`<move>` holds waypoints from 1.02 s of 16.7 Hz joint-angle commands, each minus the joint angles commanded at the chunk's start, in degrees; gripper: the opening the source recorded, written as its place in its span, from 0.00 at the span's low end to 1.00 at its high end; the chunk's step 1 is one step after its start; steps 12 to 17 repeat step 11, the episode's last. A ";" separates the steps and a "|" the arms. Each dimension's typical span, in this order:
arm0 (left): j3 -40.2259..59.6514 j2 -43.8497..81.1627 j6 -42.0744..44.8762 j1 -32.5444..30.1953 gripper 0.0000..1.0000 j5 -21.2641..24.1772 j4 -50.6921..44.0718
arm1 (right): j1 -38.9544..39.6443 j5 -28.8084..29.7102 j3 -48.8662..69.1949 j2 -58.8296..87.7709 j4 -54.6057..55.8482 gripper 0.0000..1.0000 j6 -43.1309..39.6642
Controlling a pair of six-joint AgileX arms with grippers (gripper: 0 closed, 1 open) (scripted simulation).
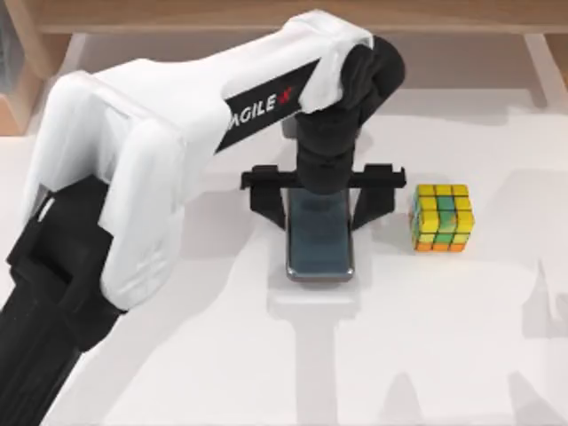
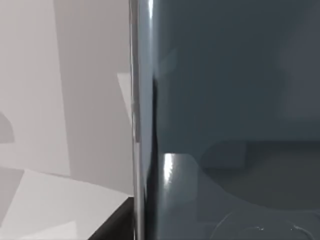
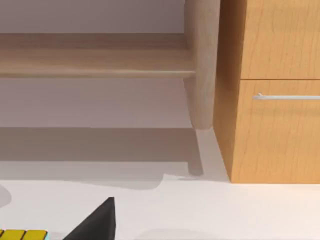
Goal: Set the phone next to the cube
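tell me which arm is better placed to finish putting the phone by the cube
Left. The left gripper is directly over the phone, its fingers spread to either side, and the cube sits just to the phone's right on the table. The left wrist view shows the phone's face close up.

Cube yellow top at edge; wooden cabinet behind.

The table is white and grey shadows lie across it. Behind it stands a wooden cabinet with a thin metal handle, and beside the cabinet there are a round wooden post and a wooden rail.
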 joint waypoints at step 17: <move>0.00 0.00 0.00 0.00 1.00 0.00 0.00 | 0.00 0.00 0.00 0.00 0.00 1.00 0.00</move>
